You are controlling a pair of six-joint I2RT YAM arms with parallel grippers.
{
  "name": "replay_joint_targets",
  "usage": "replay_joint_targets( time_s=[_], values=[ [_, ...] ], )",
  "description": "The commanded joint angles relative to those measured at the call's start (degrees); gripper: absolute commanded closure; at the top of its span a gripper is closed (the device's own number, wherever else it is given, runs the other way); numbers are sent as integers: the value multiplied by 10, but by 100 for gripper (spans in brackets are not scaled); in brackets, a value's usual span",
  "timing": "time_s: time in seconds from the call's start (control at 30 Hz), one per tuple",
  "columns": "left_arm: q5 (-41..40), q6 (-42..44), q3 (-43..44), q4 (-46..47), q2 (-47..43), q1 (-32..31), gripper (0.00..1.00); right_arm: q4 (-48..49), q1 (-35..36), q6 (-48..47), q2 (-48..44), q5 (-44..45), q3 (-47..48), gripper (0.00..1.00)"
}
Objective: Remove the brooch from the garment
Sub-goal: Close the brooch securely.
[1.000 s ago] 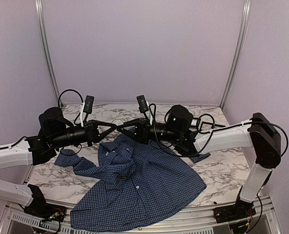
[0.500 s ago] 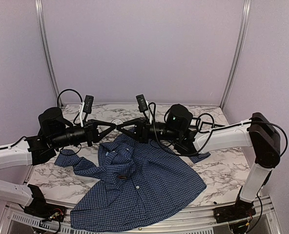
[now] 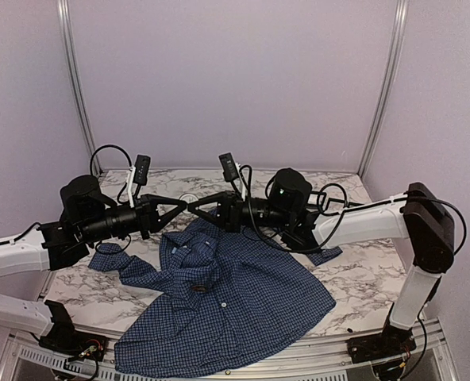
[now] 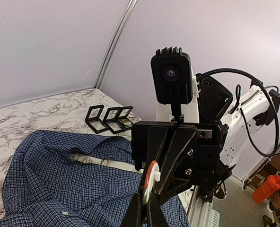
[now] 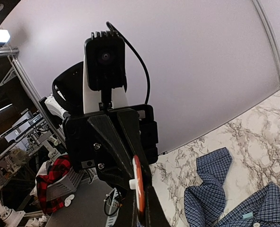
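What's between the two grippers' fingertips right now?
A small white-and-orange disc, probably the brooch, pinched where the left gripper and right gripper meet tip to tip above the shirt. Both wrist views show it.

The table (image 3: pixel 366 274) under me was a white slab with grey marble veining. The garment (image 3: pixel 227 298), a dark blue checked shirt, lay spread across much of it, collar toward the far side and hem at the near edge (one sleeve trailed off to my left). Three black square frames (image 4: pixel 109 119) lay touching in a row by the wall corner, just beyond the cloth.
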Motion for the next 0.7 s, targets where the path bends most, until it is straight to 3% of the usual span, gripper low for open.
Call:
replay_joint_targets(
  time_s=[0.0, 0.67],
  values=[
    [6, 22, 3, -16, -13, -17, 100, -12, 5, 22, 19, 16, 27, 98],
    [-47, 30, -5, -2, -21, -42, 100, -3, 5, 56, 22, 44, 24, 97]
  ],
)
